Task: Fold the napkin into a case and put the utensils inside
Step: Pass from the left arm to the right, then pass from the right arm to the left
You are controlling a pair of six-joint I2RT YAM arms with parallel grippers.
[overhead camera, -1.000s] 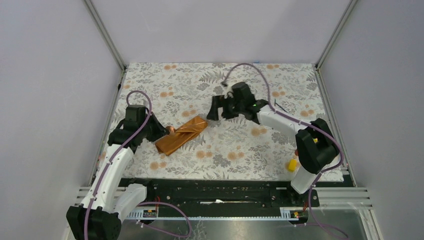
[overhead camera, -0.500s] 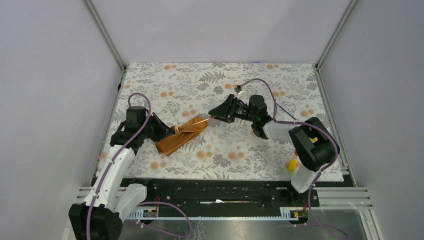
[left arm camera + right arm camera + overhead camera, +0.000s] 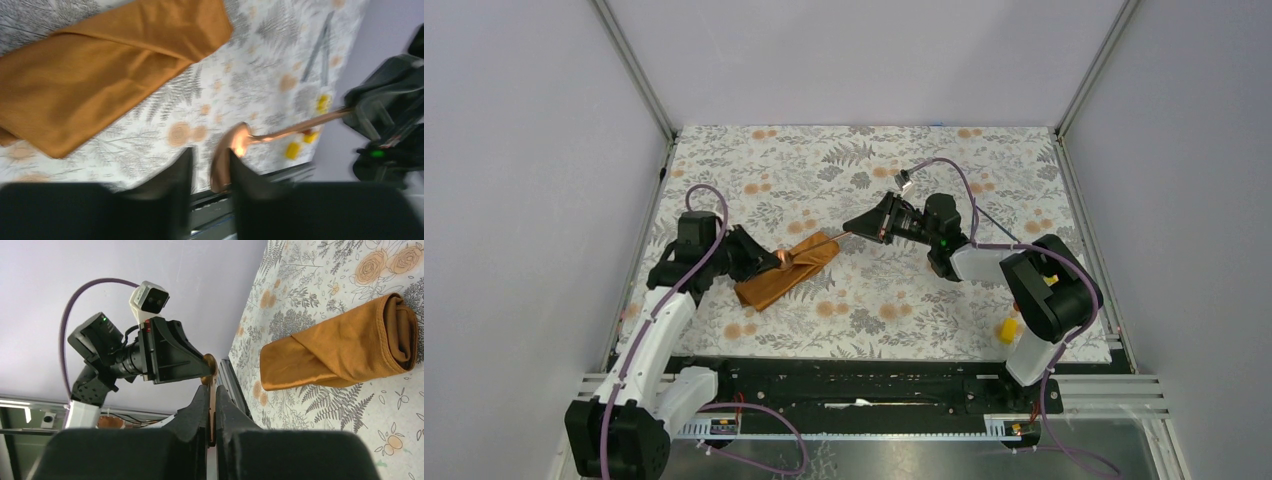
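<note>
On the floral-patterned table (image 3: pixel 904 300), left of centre, the napkin lies flat, folded into the case (image 3: pixel 784 272), a long, narrow orange-brown pouch set diagonally, with its near end toward the left arm and its far end toward the middle of the table. The left wrist view shows a fold running across its upper face (image 3: pixel 100 85). The right wrist view shows one end as a rolled, layered edge (image 3: pixel 345 352). The left gripper (image 3: pixel 762 262) is positioned at the upper left edge of the case. Its fingers (image 3: pixel 240 185) stand slightly apart, and the copper bowl of the spoon (image 3: pixel 270 135) sits in the gap against one finger, clear of the other. The right gripper (image 3: pixel 856 228) is positioned up and to the right of the case, fingers closed on the far end of the spoon handle (image 3: pixel 212 385). The spoon (image 3: pixel 819 243) therefore spans between the two grippers, and in the overhead view it crosses the upper end of the case. Two further utensils (image 3: pixel 320 47), slim dark sticks, lie on the table well apart from the case, past the right gripper. Small yellow blocks (image 3: pixel 292 149) (image 3: pixel 1007 330) rest on the table toward the right arm's side, one near the right arm's base.
</note>
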